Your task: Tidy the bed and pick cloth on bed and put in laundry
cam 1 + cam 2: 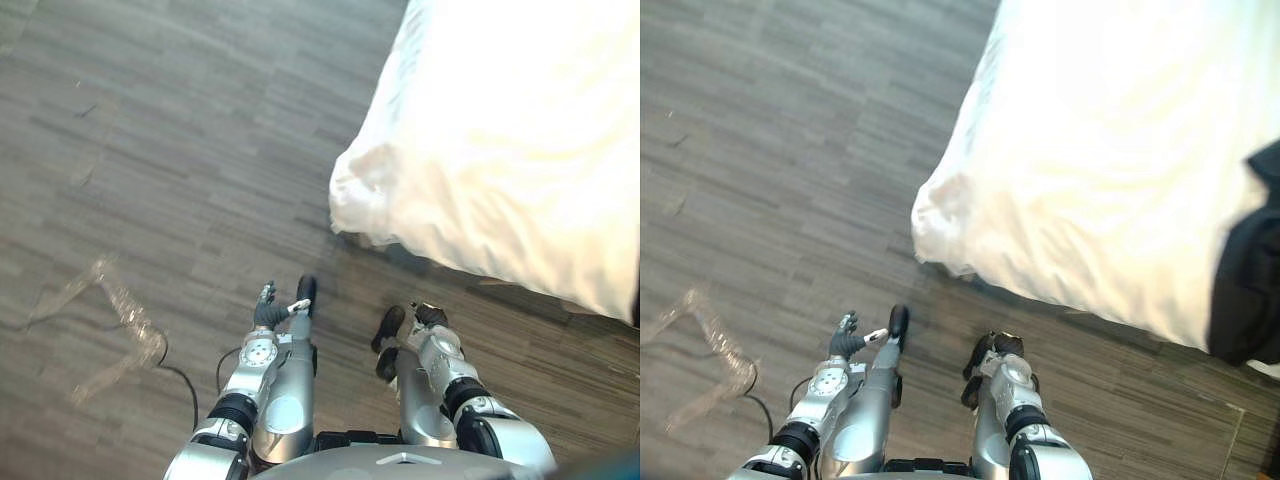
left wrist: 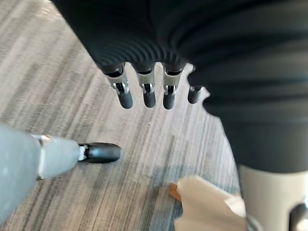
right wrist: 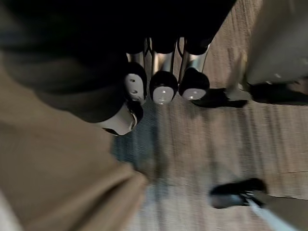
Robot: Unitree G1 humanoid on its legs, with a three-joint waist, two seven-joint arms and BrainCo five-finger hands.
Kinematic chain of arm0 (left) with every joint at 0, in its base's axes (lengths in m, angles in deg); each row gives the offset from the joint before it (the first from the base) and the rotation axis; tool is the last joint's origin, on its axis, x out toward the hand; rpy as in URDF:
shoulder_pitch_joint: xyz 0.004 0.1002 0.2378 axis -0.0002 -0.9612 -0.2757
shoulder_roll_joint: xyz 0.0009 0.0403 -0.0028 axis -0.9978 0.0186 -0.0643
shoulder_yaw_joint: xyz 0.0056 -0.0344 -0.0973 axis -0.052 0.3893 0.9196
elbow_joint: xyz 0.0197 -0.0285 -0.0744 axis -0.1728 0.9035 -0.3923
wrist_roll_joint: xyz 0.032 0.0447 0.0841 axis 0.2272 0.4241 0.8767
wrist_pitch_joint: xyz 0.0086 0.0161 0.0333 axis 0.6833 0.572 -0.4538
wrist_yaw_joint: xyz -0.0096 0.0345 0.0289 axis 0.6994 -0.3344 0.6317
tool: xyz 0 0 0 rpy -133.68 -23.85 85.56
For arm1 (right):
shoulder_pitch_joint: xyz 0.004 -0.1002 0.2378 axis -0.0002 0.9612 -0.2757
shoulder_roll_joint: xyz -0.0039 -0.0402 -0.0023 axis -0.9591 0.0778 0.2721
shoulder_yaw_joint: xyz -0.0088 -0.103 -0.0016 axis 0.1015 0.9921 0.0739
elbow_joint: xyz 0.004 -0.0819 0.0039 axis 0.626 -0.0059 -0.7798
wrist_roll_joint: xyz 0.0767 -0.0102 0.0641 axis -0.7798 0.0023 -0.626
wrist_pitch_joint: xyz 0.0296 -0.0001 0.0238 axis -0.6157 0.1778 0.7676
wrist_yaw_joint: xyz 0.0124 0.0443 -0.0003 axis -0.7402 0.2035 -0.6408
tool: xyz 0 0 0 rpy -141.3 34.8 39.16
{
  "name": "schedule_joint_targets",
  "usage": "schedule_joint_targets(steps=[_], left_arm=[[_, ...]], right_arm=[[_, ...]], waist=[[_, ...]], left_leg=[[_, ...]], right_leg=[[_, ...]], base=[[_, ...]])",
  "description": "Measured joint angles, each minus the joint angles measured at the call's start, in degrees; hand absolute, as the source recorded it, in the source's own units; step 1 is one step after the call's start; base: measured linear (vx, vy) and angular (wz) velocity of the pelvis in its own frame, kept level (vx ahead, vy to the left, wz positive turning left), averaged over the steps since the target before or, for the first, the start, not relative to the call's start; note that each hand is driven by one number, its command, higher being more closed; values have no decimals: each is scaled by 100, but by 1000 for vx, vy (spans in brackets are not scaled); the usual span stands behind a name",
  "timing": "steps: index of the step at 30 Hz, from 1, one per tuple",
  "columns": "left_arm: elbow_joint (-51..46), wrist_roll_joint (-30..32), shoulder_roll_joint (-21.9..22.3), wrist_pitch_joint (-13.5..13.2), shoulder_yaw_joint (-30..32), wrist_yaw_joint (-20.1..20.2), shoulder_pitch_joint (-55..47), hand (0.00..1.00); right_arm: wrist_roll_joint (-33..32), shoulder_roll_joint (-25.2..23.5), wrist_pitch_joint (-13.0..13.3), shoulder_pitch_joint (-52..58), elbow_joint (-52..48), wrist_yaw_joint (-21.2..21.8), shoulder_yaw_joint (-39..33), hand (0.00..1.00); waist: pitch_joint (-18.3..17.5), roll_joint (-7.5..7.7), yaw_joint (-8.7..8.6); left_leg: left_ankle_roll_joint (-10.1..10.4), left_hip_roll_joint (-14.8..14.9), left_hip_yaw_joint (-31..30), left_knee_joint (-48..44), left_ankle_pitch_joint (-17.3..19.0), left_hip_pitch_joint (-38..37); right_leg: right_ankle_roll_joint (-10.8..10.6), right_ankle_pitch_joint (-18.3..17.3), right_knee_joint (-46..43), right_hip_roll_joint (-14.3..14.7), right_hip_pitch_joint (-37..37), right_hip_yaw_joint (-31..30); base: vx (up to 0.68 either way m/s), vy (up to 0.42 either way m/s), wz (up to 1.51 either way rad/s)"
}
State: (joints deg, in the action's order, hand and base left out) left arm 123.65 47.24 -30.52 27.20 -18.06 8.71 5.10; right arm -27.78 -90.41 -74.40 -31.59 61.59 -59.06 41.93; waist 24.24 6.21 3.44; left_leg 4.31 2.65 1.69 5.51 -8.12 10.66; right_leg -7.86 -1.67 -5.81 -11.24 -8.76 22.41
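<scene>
The bed (image 1: 520, 130) with its white duvet (image 1: 1110, 170) fills the upper right, one rumpled corner hanging toward the floor. A dark cloth (image 1: 1248, 265) lies on the duvet at the far right edge. Both hands hang low over the wooden floor, short of the bed's corner. My left hand (image 1: 270, 312) has straight fingers (image 2: 149, 94) and the thumb held apart, with nothing in it. My right hand (image 1: 428, 318) is nearer the bed, its fingers (image 3: 163, 86) closed and empty.
A crumpled piece of clear plastic (image 1: 115, 325) lies on the floor to the left. Grey-brown plank floor (image 1: 180, 150) stretches open to the left of the bed. A tan surface (image 3: 57, 183) is close beside the right hand.
</scene>
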Motion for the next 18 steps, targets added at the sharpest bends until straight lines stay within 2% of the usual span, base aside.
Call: schedule_joint_targets(steps=[2, 3, 5, 7, 10, 13, 15, 18], left_arm=[[84, 28, 16, 77, 153, 50, -275, 0], [87, 28, 17, 88, 204, 53, -344, 0], [214, 153, 29, 133, 531, 180, -789, 0], [354, 225, 32, 188, 627, 250, -871, 0], [490, 336, 26, 224, 761, 303, -1050, 0], [531, 614, 34, 234, 859, 484, -1093, 0], [531, 712, 42, 237, 853, 530, -1094, 0], [512, 700, 55, 233, 854, 533, -1084, 0]], right_arm=[[-26, 140, 3, 387, -705, 69, 30, 100], [-56, 162, 5, 495, -918, 87, 103, 100], [-130, 250, 45, 1098, -2237, 324, 460, 100], [-216, 294, 98, 1309, -2693, 468, 601, 100], [-473, 489, 204, 1711, -3820, 905, 1049, 100], [-1031, 635, 351, 1678, -4395, 1427, 1566, 100], [-1294, 655, 351, 1496, -4460, 1620, 1802, 100], [-1779, 656, 350, 806, -4418, 1715, 2206, 100]], waist=[[-347, 6, -15], [-402, 4, -23], [-684, -13, -106], [-794, -32, -111], [-1015, -32, -240], [-1165, -45, -241], [-1183, -91, -244], [-1126, -201, -229]], left_leg=[[-41, 52, 294, 4, 97, -180], [-49, 53, 360, 4, 116, -220], [-61, 123, 699, 12, 220, -507], [-46, 140, 754, 22, 254, -585], [-25, 202, 889, 35, 336, -726], [-13, 225, 1019, 35, 394, -793], [-19, 216, 1031, 35, 402, -792], [-25, 189, 1030, 30, 399, -718]], right_leg=[[23, 84, 119, 103, 46, -278], [32, 98, 143, 116, 59, -335], [35, 126, 239, 194, 180, -622], [41, 141, 288, 225, 231, -708], [66, 156, 389, 282, 360, -792], [42, 194, 474, 318, 379, -941], [81, 254, 514, 314, 381, -967], [31, 334, 567, 300, 329, -981]], base=[[0, -6, -63], [6, 10, -67], [-3, 2, -76], [8, -10, -41], [11, -4, -17], [12, -6, -25], [23, 3, -10], [17, 5, 0]])
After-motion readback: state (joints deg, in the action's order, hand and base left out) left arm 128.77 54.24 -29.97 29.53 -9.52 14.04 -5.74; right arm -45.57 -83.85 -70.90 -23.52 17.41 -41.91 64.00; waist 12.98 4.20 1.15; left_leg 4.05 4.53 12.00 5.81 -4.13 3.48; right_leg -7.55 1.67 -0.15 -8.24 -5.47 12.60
